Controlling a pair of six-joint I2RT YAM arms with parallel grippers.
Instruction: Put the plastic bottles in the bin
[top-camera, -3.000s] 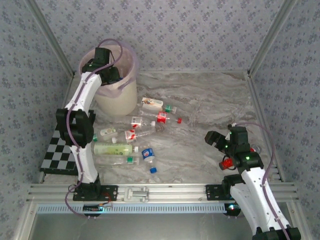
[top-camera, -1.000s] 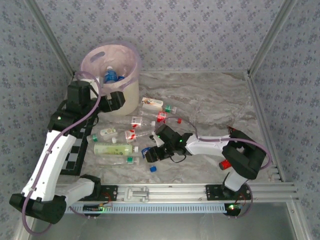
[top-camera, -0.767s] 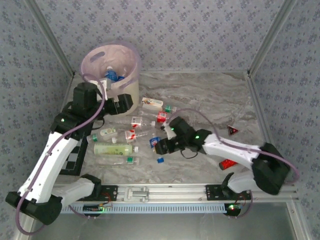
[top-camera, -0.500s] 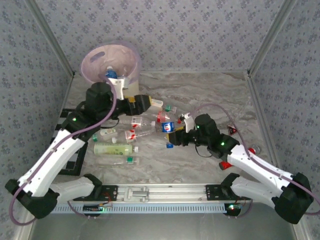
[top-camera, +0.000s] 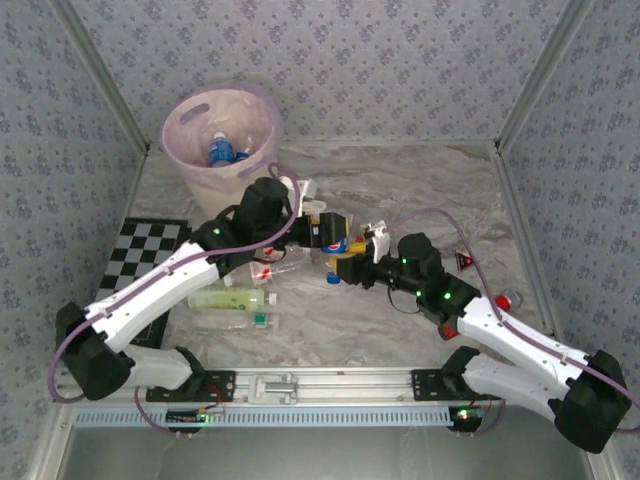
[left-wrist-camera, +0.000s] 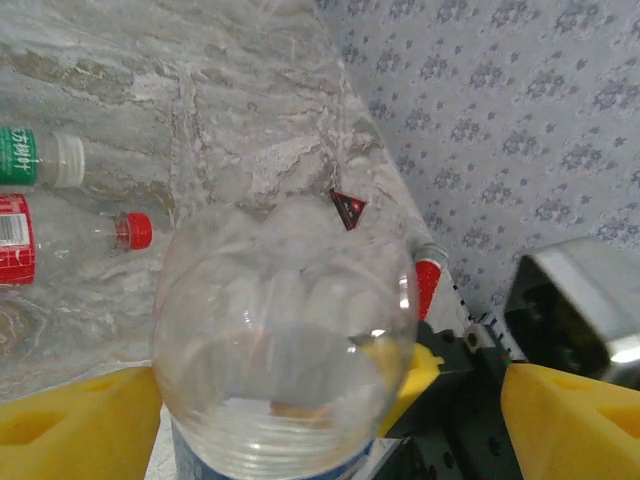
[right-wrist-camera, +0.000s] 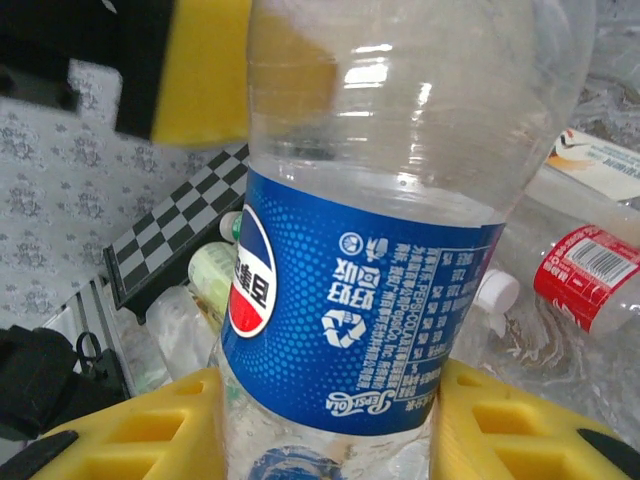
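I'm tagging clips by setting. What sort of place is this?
Probably a robot test cell in a lab, not a home: a left arm and right arm bolted to an aluminium rail, a checkerboard on the marble-look table, and patterned panels enclosing it.

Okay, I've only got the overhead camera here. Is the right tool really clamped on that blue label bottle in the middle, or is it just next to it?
Observer: Clamped. In the right wrist view the blue-label bottle sits between the right tool's yellow pads, both against its sides.
Operator: And the left tool, is it shut on the other end?
Observer: No. In the left wrist view the left tool is open around the bottle's clear base, and one pad stands well apart from it.
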